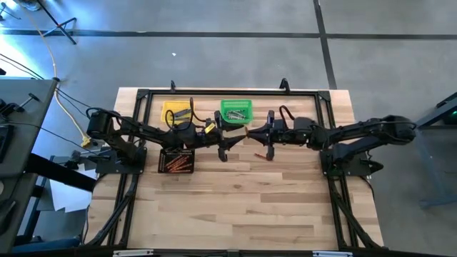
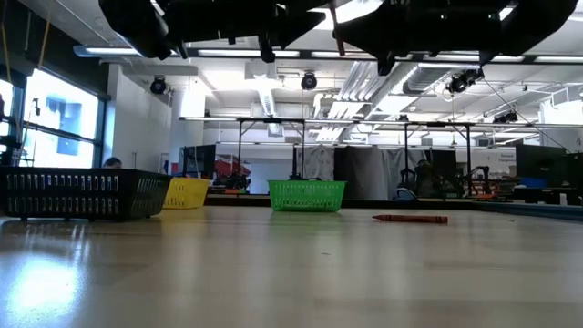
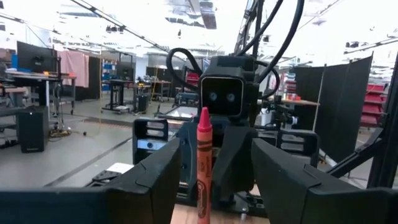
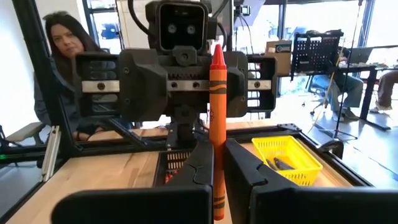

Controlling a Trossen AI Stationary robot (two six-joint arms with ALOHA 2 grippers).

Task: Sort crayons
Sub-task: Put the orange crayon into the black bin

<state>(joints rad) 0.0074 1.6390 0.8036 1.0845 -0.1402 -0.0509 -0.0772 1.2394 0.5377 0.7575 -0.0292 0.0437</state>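
1. The two grippers meet nose to nose above the middle of the table, just in front of the green bin point(image 1: 235, 111). An orange-red crayon point(image 4: 217, 134) stands upright between them.
2. The right gripper point(image 4: 214, 165) has its fingers pressed together on the lower part of that crayon. The crayon's bottom end shows just above the picture's edge.
3. The left gripper point(image 3: 214, 180) has its fingers partly open. The same crayon point(image 3: 203, 165) stands in the gap, touching neither finger as far as can be seen.
4. From above, the arms cover the held crayon, and only a sliver of orange shows where the grippers meet.
5. A second orange-red crayon point(image 2: 410, 219) lies flat on the wooden table point(image 1: 243, 207), near the right gripper and apart from the bins.
6. The black mesh bin point(image 1: 176, 161) holds a heap of orange-red crayons point(image 1: 177, 165). The left arm overlaps its far edge.
7. The yellow bin point(image 4: 287, 155) holds a few dark crayons point(image 4: 283, 164), too small to count. The green bin's grey contents point(image 1: 237, 114) are equally hard to make out.
8. In the low view both grippers are cut off at the top edge, mere dark shapes.
9. A seated person point(image 4: 62, 56) shows beyond the table, partly hidden by the frame point(image 4: 37, 93).
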